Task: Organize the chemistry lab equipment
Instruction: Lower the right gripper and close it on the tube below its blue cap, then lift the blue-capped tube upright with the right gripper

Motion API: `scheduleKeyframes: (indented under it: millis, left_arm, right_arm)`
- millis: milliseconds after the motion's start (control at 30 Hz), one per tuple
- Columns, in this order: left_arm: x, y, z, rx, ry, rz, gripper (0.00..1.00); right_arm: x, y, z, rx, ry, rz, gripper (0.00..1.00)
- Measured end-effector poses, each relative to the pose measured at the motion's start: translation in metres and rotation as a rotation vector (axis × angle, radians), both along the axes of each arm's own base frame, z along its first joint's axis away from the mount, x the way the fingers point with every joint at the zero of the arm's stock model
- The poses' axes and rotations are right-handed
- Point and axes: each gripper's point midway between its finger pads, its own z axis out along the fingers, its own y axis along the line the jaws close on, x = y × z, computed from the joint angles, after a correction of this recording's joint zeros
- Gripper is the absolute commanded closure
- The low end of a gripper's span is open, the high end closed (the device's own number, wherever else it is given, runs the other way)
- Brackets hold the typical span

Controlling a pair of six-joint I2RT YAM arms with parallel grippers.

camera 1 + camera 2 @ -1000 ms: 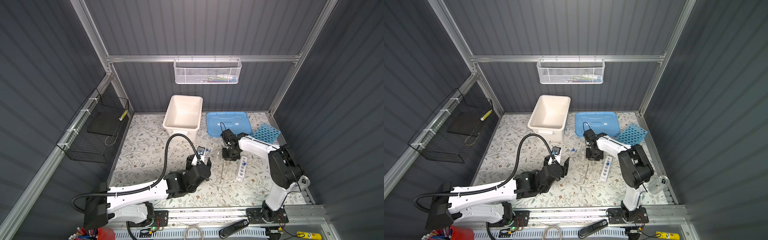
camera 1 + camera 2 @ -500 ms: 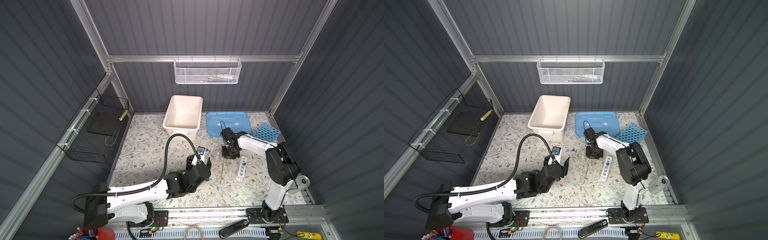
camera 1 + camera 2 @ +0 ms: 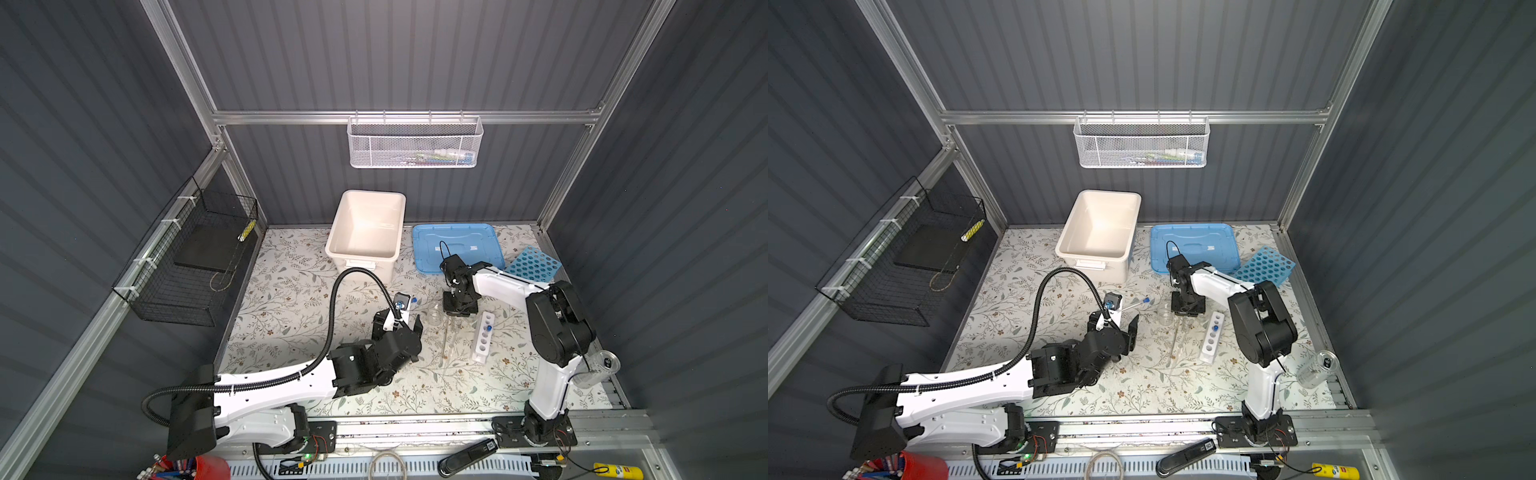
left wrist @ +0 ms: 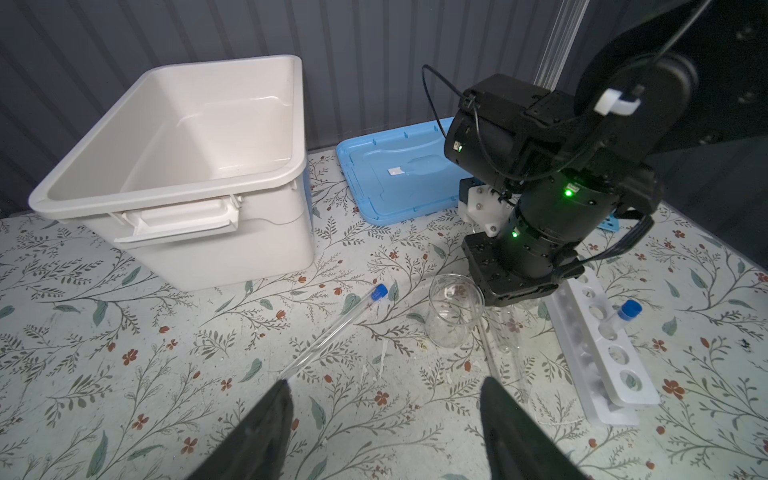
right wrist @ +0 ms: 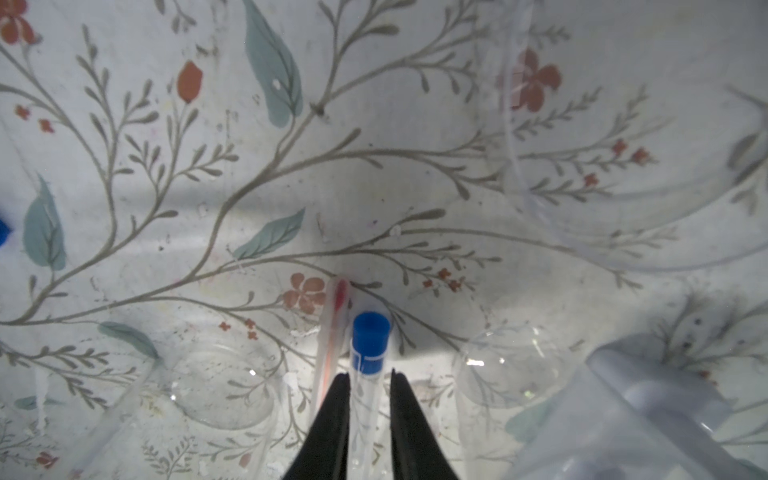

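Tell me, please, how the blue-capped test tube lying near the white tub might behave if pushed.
The test tube is a slim round cylinder lying flat, so it would probably roll. Its smooth wall looks slippery and possibly fragile. It appears empty, so likely light.

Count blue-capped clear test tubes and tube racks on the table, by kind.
Blue-capped clear test tubes: 3 (one loose, one racked, one at the right gripper)
Tube racks: 2 (small white plastic, sky-blue many-holed)
Total: 5

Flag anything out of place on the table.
One blue-capped tube lies loose on the mat by the white tub; a second tube lies between the right gripper's fingers; the white rack holds only one. Nothing spilled.
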Motion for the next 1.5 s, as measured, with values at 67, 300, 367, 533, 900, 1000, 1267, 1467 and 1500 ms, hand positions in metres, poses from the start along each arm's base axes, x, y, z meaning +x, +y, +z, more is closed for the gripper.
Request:
scheduleKeyframes:
  millis: [67, 300, 367, 533, 900, 1000, 1267, 1467, 1500]
  left_arm:
    - [0.0, 0.0, 0.0, 0.0, 0.0, 0.0, 0.28]
    - [0.0, 0.001, 0.0, -0.002, -0.001, 0.0, 0.28]
    - [0.0, 0.001, 0.001, -0.005, -0.001, 0.0, 0.28]
    - [-0.001, 0.002, 0.003, -0.01, -0.003, 0.0, 0.28]
    - [-0.001, 0.002, 0.003, -0.011, -0.003, 0.0, 0.28]
    - [-0.001, 0.002, 0.003, -0.01, -0.003, 0.0, 0.28]
    - [-0.001, 0.002, 0.003, -0.018, -0.001, 0.003, 0.28]
    - [-0.001, 0.004, -0.002, -0.009, 0.004, 0.004, 0.28]
    - [-0.001, 0.004, -0.002, -0.008, 0.004, 0.004, 0.28]
  right_arm:
    - [0.0, 0.0, -0.001, -0.003, 0.001, 0.0, 0.79]
    - [0.001, -0.002, -0.009, -0.022, 0.012, -0.001, 0.79]
    - [0.002, -0.002, -0.01, -0.023, 0.011, -0.002, 0.79]
    - [0.003, -0.002, -0.01, -0.023, 0.009, -0.002, 0.79]
    - [0.009, 0.001, -0.01, -0.023, 0.001, 0.006, 0.84]
    - [0.009, 0.001, -0.01, -0.022, -0.001, 0.007, 0.85]
    - [0.015, 0.004, -0.008, -0.009, -0.029, 0.01, 0.86]
    - [0.019, 0.003, 0.012, 0.004, -0.087, 0.008, 0.86]
    - [0.02, 0.003, 0.017, 0.006, -0.099, 0.008, 0.86]
